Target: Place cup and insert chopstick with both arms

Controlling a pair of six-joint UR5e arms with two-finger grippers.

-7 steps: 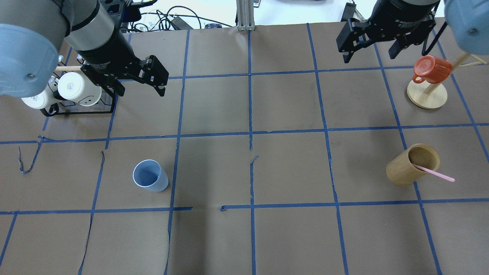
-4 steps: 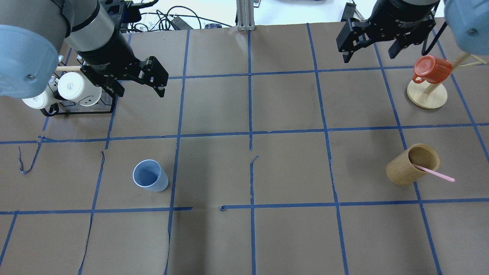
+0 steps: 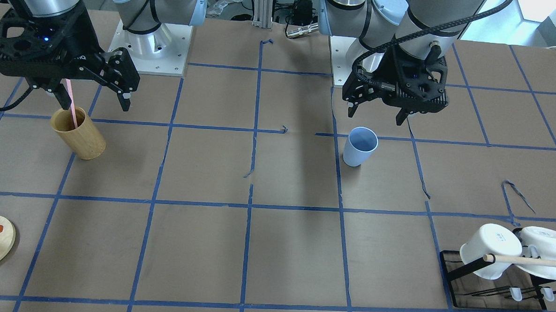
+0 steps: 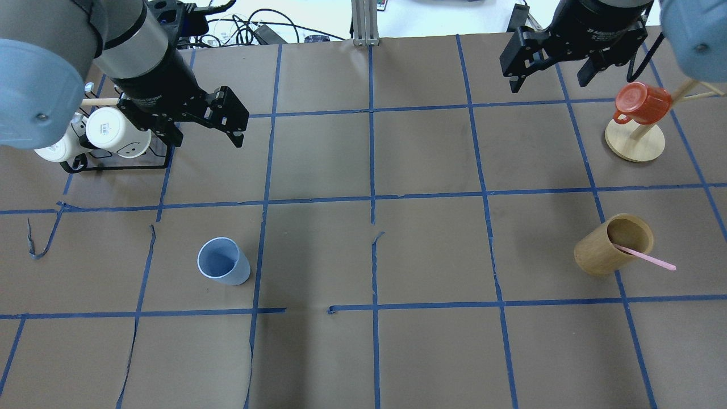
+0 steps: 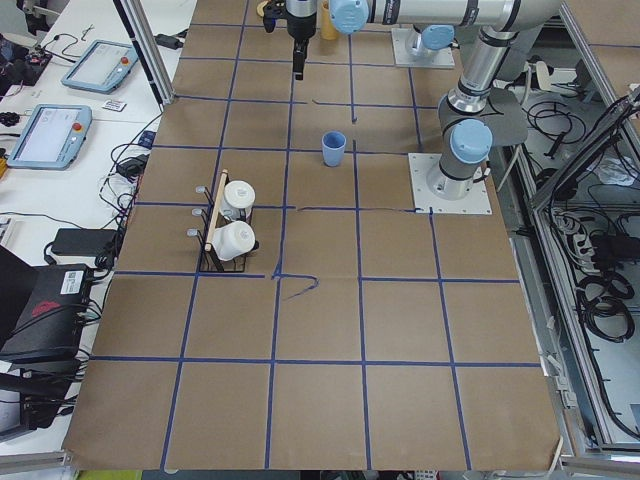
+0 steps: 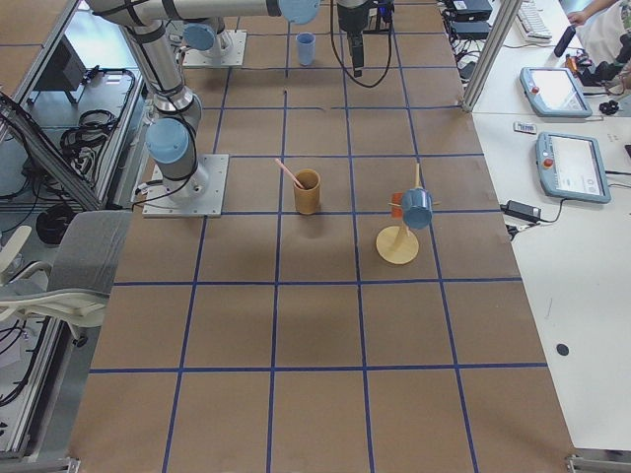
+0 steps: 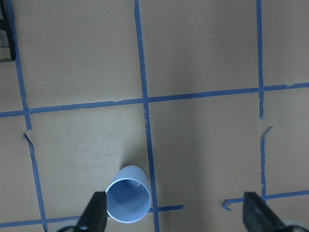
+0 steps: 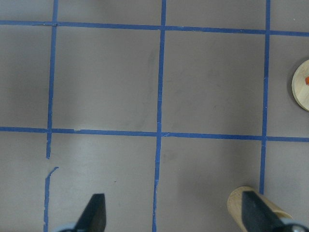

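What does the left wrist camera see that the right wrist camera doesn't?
Only the left wrist camera sees the blue cup, standing beside a tape line. Only the right wrist camera sees the wooden cup and the round wooden stand, both partly. Both show the brown table with blue tape, and the left claw and right claw open, empty.
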